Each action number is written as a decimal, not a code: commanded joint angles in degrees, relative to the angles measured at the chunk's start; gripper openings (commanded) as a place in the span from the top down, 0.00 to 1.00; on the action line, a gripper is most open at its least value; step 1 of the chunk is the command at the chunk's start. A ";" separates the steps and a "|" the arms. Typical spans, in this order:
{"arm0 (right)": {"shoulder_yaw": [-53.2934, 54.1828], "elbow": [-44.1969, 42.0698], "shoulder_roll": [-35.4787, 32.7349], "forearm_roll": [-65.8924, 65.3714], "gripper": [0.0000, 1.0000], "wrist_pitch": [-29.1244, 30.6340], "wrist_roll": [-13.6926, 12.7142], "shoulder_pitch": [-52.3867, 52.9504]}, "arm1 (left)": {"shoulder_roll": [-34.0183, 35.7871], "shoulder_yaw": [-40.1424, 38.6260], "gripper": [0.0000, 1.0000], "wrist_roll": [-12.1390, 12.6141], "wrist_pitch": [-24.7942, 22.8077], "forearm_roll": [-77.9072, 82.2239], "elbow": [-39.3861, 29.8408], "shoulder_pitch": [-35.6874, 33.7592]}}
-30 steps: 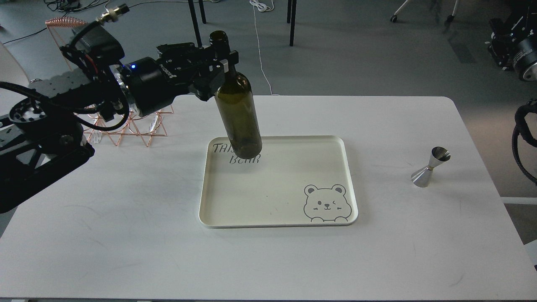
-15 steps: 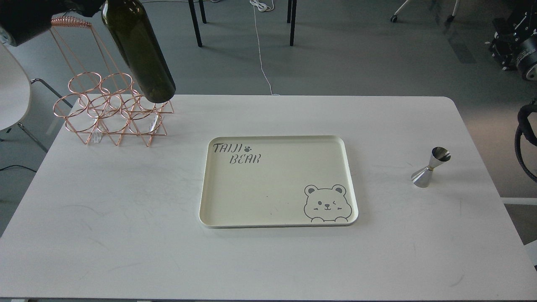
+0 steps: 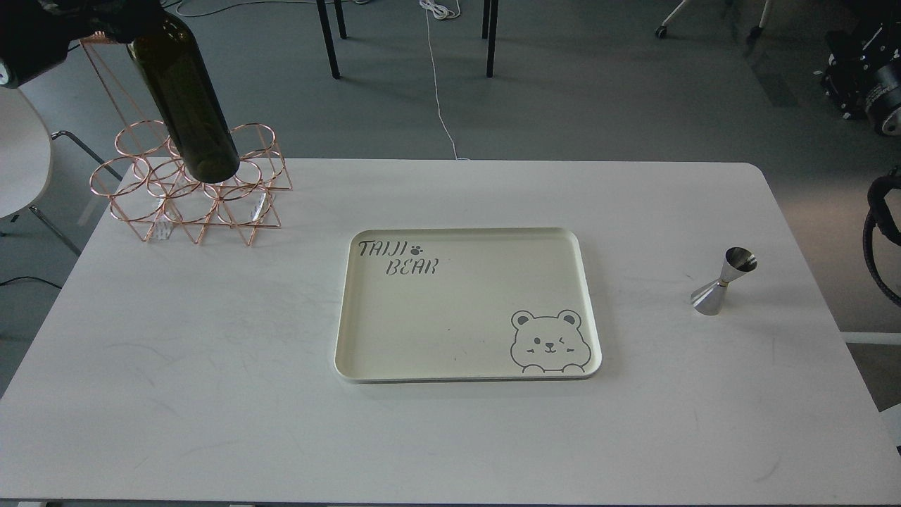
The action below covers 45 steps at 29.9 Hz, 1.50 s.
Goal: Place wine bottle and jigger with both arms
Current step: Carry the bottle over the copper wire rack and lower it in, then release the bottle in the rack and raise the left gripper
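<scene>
Wine bottle (image 3: 184,105) is up near the far-left corner of the worktop, tilted, neck running off toward the top-left and base pointing down into the copper wire rack (image 3: 191,184); base overlaps the rack's ring openings, can't tell if it's seated in one or just over it. Bottle's upper end disappears into the black bulk of the left arm (image 3: 42,32) at the top-left corner of the view; the gripper itself is out of frame, so can't say whether its fingers are spread or pinching the neck. Rack sits on the table (image 3: 211,394) right at the far-left corner, rings facing up. Jigger (image 3: 723,280) stands on the worktop near the right edge, about mid-depth, leaning in the view with its open cup toward the right, nothing touching it. Cream tray (image 3: 366,352) lies flat at the centre of the worktop, between rack and jigger, well apart from both; bear drawing at its near-right corner, "TAIJI BEAR" lettering at its far-left corner. Right arm: a loop of black cable (image 3: 880,232) shows at the right edge; its black end with the gripper is visible at the top-right corner.
</scene>
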 commanded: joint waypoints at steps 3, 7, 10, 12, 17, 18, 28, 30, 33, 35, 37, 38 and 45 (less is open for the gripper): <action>0.03 0.00 0.00 0.00 0.02 0.00 0.00 0.00 | -0.93 1.47 0.88 0.20 0.40 0.02 0.22 0.37; -0.06 0.00 0.00 0.00 0.02 0.00 0.00 -0.09 | -2.60 3.85 0.87 0.21 2.68 -0.07 2.06 0.29; -0.06 0.00 0.00 0.00 0.02 0.00 0.00 0.00 | -3.13 4.55 0.87 0.12 3.65 -0.16 3.12 0.37; -0.15 0.00 0.00 0.00 0.02 0.00 0.00 0.00 | -3.22 4.99 0.87 0.20 3.83 -0.25 3.21 0.37; -0.15 0.00 0.00 0.00 0.02 0.00 0.00 0.00 | -3.31 5.69 0.84 0.12 3.83 -0.33 3.30 0.55; -0.15 0.00 0.00 0.00 0.02 0.00 0.00 0.00 | -3.40 6.22 0.84 0.12 3.83 -0.51 3.30 0.55; -0.23 0.00 0.00 0.00 0.02 0.00 0.00 0.09 | -5.42 10.00 0.77 0.20 5.50 -0.86 4.70 0.73; -0.23 0.00 0.00 0.00 0.02 0.00 0.00 0.00 | -5.94 10.09 0.76 0.20 5.41 -0.86 5.31 0.81; -0.23 0.00 0.00 0.00 0.02 0.00 0.00 0.00 | -6.91 10.44 0.69 0.12 5.50 -0.86 6.89 1.16; -0.23 0.00 0.00 0.00 0.02 0.00 0.00 0.00 | -7.35 10.53 0.67 0.03 5.50 -0.86 7.51 1.69; -0.23 0.00 0.00 0.00 0.02 0.00 0.00 -0.08 | -7.70 10.62 0.63 0.03 5.50 -0.86 7.69 1.87; -0.23 0.00 0.00 0.00 0.02 0.00 0.00 -0.09 | -7.70 10.62 0.63 0.12 5.50 -0.86 7.69 1.87; -0.23 0.00 0.00 0.00 0.02 0.00 0.00 0.00 | -7.70 10.62 0.38 0.20 6.46 -0.95 7.87 2.48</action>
